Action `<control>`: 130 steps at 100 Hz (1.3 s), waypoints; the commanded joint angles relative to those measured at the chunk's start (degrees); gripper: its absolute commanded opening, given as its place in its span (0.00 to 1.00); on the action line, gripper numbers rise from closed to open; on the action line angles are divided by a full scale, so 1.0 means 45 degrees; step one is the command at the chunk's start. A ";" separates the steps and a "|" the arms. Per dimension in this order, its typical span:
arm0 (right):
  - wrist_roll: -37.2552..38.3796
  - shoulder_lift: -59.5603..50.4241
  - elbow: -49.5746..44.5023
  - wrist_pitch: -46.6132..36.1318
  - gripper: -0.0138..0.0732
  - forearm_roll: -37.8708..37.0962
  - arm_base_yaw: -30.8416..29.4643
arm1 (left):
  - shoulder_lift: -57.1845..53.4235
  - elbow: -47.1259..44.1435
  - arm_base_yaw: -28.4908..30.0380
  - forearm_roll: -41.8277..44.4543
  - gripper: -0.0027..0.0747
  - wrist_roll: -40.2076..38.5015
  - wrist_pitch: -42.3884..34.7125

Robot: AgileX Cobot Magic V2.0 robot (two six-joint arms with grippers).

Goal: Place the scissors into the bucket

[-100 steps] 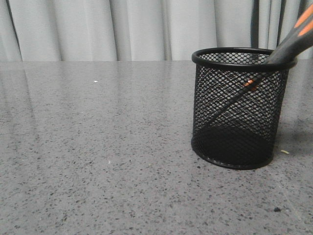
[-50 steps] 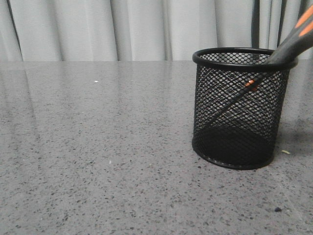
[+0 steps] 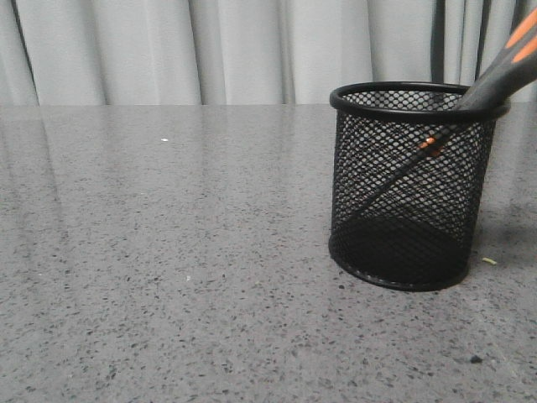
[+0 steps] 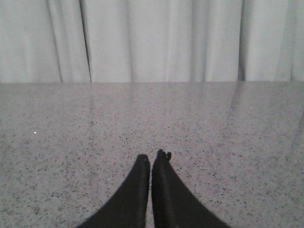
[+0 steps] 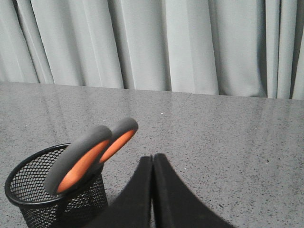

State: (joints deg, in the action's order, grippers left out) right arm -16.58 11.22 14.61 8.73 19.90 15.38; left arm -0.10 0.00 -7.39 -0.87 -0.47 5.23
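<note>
The black wire-mesh bucket [image 3: 411, 185] stands upright on the grey speckled table at the right of the front view. The scissors [image 3: 503, 71] stand in it blades down, leaning over the right rim, grey handles with orange lining sticking up. In the right wrist view the bucket [image 5: 33, 190] and the scissors' handles [image 5: 88, 154] show beside my right gripper [image 5: 153, 157], which is shut, empty and apart from them. My left gripper [image 4: 152, 160] is shut and empty over bare table. Neither gripper shows in the front view.
Pale grey curtains [image 3: 210, 50] hang behind the table's far edge. A tiny yellowish scrap [image 3: 489, 261] lies just right of the bucket's base and a small dark speck [image 3: 476, 359] lies nearer the front.
</note>
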 commanded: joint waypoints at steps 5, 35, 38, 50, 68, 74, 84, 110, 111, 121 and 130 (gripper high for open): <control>-0.0055 0.0101 0.0346 -0.0973 0.10 -0.0010 0.0046 | -0.0351 -0.0527 0.0035 -0.0625 0.01 -0.0161 -0.0187; -0.0055 0.0101 0.0346 -0.0973 0.10 -0.0010 0.0046 | -0.0351 -0.0527 0.0035 -0.0627 0.01 -0.0161 -0.0208; -0.0055 0.0101 0.0346 -0.0973 0.10 -0.0010 0.0046 | -0.0351 -0.0527 0.0035 -0.0627 0.01 -0.0161 -0.0208; -0.0055 0.0101 0.0346 -0.0973 0.10 -0.0010 0.0046 | -0.0351 -0.0527 0.0035 -0.0627 0.01 -0.0161 -0.0208; -0.0055 0.0101 0.0346 -0.0973 0.10 -0.0010 0.0046 | -0.0351 -0.0527 0.0035 -0.0627 0.01 -0.0161 -0.0208; -0.0055 0.0101 0.0346 -0.0973 0.10 -0.0010 0.0046 | -0.0351 -0.0527 0.0035 -0.0627 0.01 -0.0161 -0.0208; -0.0055 0.0101 0.0346 -0.0973 0.10 -0.0010 0.0046 | -0.0351 -0.0527 0.0035 -0.0627 0.01 -0.0161 -0.0208; 0.2020 0.0101 0.0085 -0.1823 0.10 -0.3060 -0.0510 | -0.0351 -0.0527 0.0035 -0.0627 0.01 -0.0161 -0.0208; 0.2279 0.0101 0.0054 -0.1941 0.10 -0.3201 -0.0624 | -0.0351 -0.0527 0.0035 -0.0627 0.01 -0.0161 -0.0208; 0.2624 -0.0057 -0.0572 -0.1870 0.10 -0.3579 -0.1504 | -0.0351 -0.0527 0.0035 -0.0627 0.01 -0.0161 -0.0208; 0.2624 -0.0546 -0.1393 -0.1851 0.10 -0.3636 -0.2075 | -0.0351 -0.0527 0.0035 -0.0627 0.01 -0.0161 -0.0208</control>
State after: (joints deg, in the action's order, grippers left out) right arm -5.57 9.86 9.46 4.91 5.24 8.34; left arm -0.10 0.00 -7.39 -3.13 -0.70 8.23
